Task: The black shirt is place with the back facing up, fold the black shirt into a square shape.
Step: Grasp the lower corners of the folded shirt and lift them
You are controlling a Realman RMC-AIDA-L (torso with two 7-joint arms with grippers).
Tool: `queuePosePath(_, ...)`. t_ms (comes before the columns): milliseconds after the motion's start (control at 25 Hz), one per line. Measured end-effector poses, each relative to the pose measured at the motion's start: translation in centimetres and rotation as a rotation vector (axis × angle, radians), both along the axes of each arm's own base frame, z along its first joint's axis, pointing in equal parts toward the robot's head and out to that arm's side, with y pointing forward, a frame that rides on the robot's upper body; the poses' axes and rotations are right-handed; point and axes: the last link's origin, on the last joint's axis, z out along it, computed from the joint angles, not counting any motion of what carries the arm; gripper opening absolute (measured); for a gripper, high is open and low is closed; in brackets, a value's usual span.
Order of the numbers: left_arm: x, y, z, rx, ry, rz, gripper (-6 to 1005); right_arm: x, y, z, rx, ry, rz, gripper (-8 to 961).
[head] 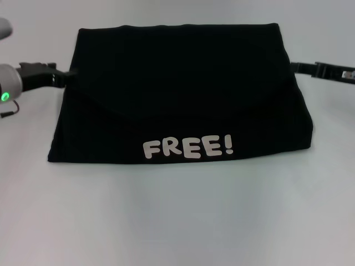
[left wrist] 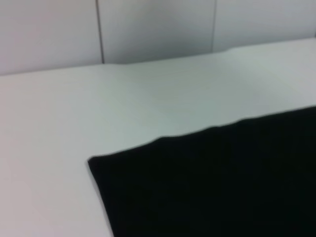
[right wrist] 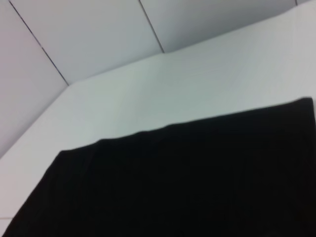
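Head view shows the left gripper (head: 66, 76) raised above the left edge of the black shirt (head: 183, 105), its tip clear of the cloth near the far left corner; whether its fingers are apart or together I cannot tell, since the tip merges with the dark fabric. The right gripper (head: 297, 68) is likewise raised above the shirt's right edge near the far corner, and its fingers are equally unreadable. Both arms reach in level from opposite sides at about the same depth, which suits handling the two ends of one fold line together. Neither wrist view shows its own fingers; each looks across a flat black corner of the shirt (left wrist: 212, 187) (right wrist: 187, 177) lying on the white table (head: 177, 221).

The shirt lies centred on the table, already folded into a wide, roughly rectangular block, with a flap's curved edge crossing its middle. White lettering reading "FREE!" (head: 188, 148) sits upright along the near edge. Its long axis runs left to right, so it is wider than deep; my judgement is that a further fold is still needed for a square.
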Motion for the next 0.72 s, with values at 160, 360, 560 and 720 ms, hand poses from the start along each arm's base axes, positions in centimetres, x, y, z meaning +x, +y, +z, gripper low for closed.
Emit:
queuePosePath(160, 0.5, -0.3, 1.4, 0.033, -0.046, 0.003, 510, -0.7, 0.1, 1.0, 0.017, 0.031, 0.036, 572)
queuePosePath(360, 1.6, -2.6, 2.7, -0.025, -0.184, -0.033, 666, -0.9, -0.9, 1.9, 0.016, 0.101, 0.083, 707)
queuePosePath(560, 1.6, -6.3, 3.1, -0.140, -0.286, -0.104, 849, -0.3, -2.6, 1.6, -0.040, 0.117, 0.133, 751)
queuePosePath(720, 0.3, -9.1, 3.1, -0.171, -0.267, -0.135, 929, -0.3, -4.1, 0.3, -0.092, 0.121, 0.200, 748)
